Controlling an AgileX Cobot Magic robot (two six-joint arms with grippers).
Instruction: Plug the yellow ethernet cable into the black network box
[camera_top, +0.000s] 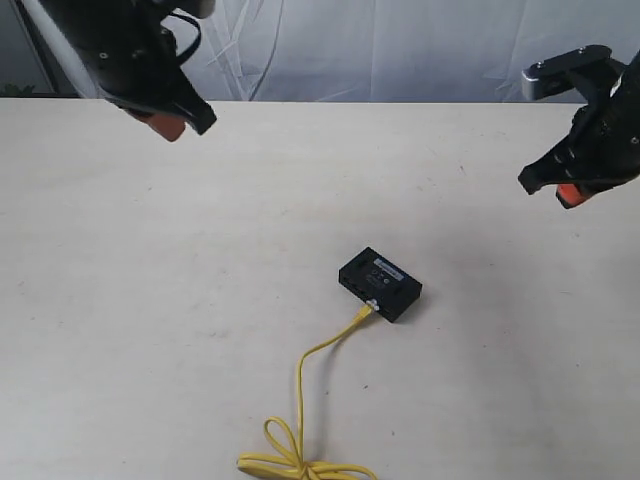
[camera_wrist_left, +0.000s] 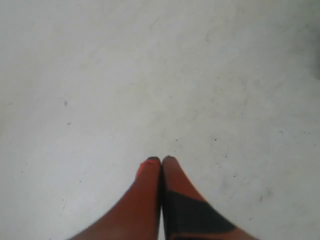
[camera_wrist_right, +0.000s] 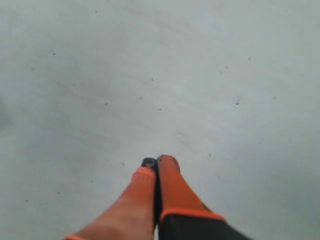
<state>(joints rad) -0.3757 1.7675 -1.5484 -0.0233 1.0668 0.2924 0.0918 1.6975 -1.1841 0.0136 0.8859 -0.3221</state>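
Note:
The black network box (camera_top: 380, 284) lies flat near the middle of the table, white label up. The yellow ethernet cable (camera_top: 300, 385) runs from a port on the box's near side down to a coil (camera_top: 296, 462) at the table's front edge; its plug (camera_top: 365, 311) sits at the box's port. My left gripper (camera_top: 172, 127) hangs raised at the far left, shut and empty, and its wrist view shows its tips (camera_wrist_left: 161, 160) pressed together over bare table. My right gripper (camera_top: 570, 195) hangs raised at the far right, also shut and empty (camera_wrist_right: 157, 161).
The pale table (camera_top: 150, 300) stretches wide around the box. A wrinkled white backdrop (camera_top: 400, 50) hangs behind the table's far edge. Both wrist views show only bare tabletop under the fingers.

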